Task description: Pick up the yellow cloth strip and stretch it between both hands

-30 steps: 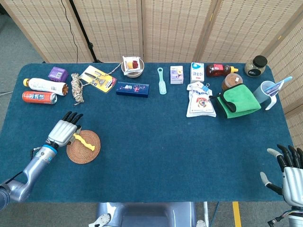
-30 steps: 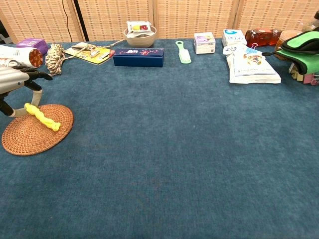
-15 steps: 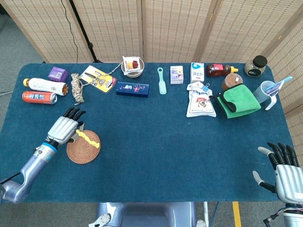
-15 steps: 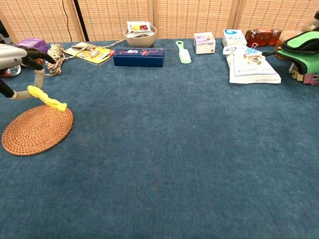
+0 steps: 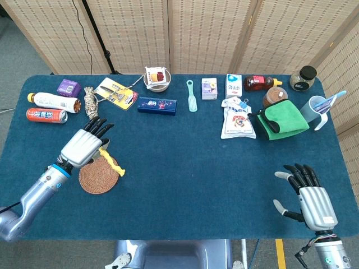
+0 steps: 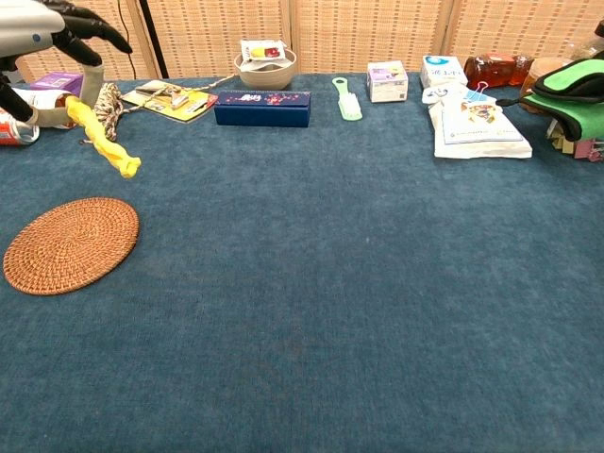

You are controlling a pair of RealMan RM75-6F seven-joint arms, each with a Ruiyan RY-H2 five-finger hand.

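1. The left hand (image 5: pixel 84 147) holds the yellow cloth strip (image 5: pixel 111 162) clear of the table, one end pinched at the thumb side while the dark fingers (image 5: pixel 100 125) fan out ahead toward the far edge.
2. Seen from the chest camera, the same left hand (image 6: pixel 38 28) sits at the upper left corner of the view, and the yellow cloth strip (image 6: pixel 100 138) hangs down and to the right from it, twisted, its free end dangling in the air.
3. The round woven mat (image 5: pixel 99 176) lies flat on the blue table (image 5: pixel 185 162) just below and beside the left hand; in the chest view the strip's loose end hangs above the cloth surface, apart from the mat (image 6: pixel 70 243).
4. The right hand (image 5: pixel 307 194) hovers at the near right corner of the table, well apart from the strip, palm down, fingers spread wide and holding nothing. The chest camera does not show it.
5. Beyond the left hand's fingertips lie a coil of rope (image 5: pixel 91 103), a white bottle (image 5: pixel 54 102), a red can (image 5: pixel 46 115) and a purple box (image 5: pixel 68 87).
6. Further along the far side, between the two hands, are a dark blue box (image 5: pixel 157 105) and a pale green brush (image 5: pixel 192 96).
7. Far ahead of the right hand rest a white pouch (image 5: pixel 237 118) and a folded green cloth (image 5: pixel 282 119).
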